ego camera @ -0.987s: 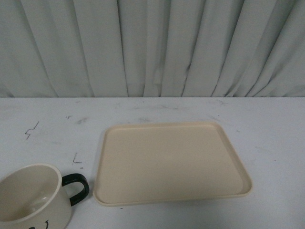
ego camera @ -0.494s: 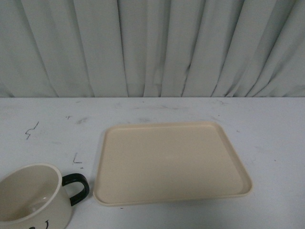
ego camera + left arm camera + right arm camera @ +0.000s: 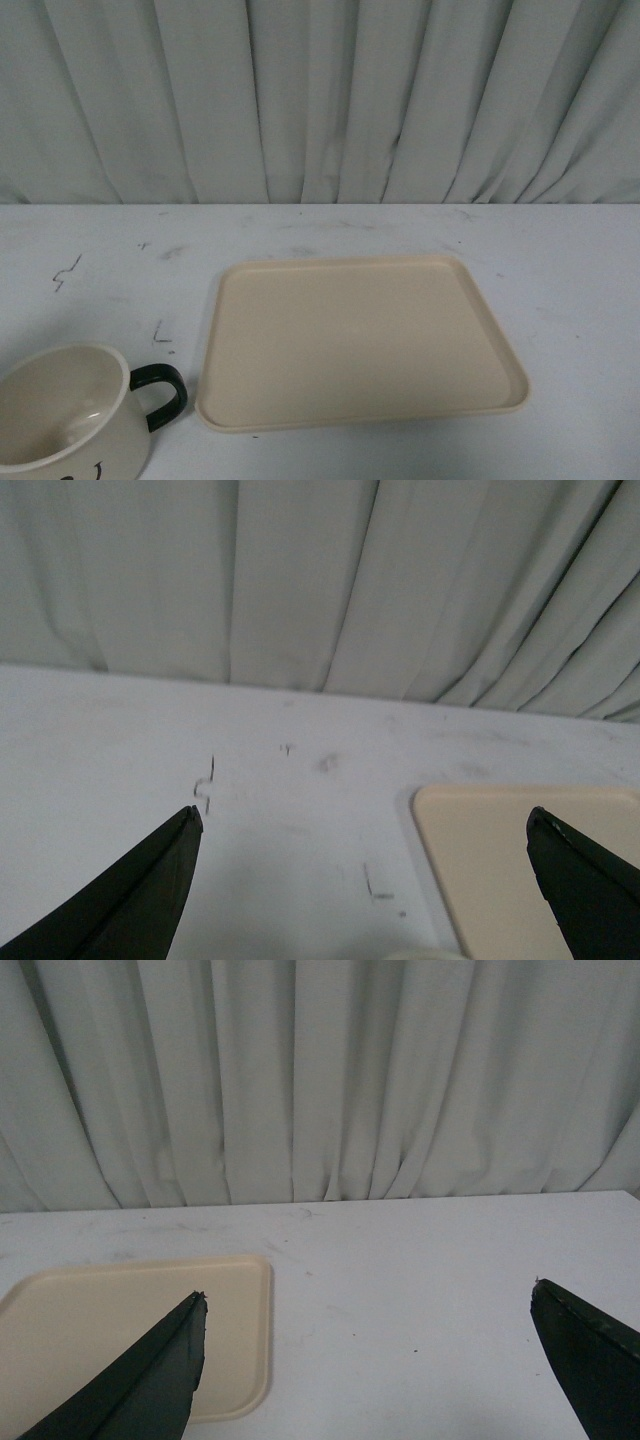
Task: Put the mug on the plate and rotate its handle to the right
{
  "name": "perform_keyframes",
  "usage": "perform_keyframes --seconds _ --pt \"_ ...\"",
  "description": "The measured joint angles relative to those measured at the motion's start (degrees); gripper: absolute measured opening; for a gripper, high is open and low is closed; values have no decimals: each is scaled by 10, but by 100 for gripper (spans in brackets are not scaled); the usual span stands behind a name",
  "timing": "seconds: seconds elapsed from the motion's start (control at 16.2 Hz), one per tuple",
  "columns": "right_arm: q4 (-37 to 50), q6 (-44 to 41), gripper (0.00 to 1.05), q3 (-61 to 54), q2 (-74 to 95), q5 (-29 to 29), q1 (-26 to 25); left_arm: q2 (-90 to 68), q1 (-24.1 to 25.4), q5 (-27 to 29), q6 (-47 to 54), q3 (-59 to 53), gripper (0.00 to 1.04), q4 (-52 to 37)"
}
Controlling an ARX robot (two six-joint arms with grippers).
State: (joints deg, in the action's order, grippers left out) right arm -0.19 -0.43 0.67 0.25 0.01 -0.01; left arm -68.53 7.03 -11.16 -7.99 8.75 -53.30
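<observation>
cream enamel mug [image 3: 60, 415] near-left, off beige rect. plastic plate [image 3: 360, 340] | black loop handle [image 3: 165, 395] points right | L gripper [image 3: 365, 815] & R gripper [image 3: 368, 1292] agape, empty | best: L pinches rim opp. handle

no legible text or labels, only black scribbles [image 3: 66, 272] on table [image 3: 560, 260]

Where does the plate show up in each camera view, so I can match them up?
Front view: the plate lies empty on the table, right of the mug.
Left wrist view: one rounded corner of the plate shows beside a finger of the open left gripper.
Right wrist view: one end of the plate shows, partly behind a finger of the open right gripper.
Shared landmark: the pleated curtain behind the table.
</observation>
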Motion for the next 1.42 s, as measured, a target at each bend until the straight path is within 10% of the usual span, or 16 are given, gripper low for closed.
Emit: perform_keyframes --seconds 0.19,0.43,0.86,0.99,1.11,1.42 --pt "0 0 98 0 0 0 0 10 -52 40 12 37 98 215" --pt "0 0 98 0 0 0 0 -68 -137 125 16 17 98 164" --pt "0 0 98 0 0 0 0 -162 -96 145 13 3 98 96" --pt "0 0 98 0 0 0 0 -137 -116 160 9 1 81 134" --pt "0 0 98 0 0 0 0 -126 -135 167 9 1 91 139" --pt "0 0 98 0 0 0 0 -144 -158 189 4 -11 75 128"
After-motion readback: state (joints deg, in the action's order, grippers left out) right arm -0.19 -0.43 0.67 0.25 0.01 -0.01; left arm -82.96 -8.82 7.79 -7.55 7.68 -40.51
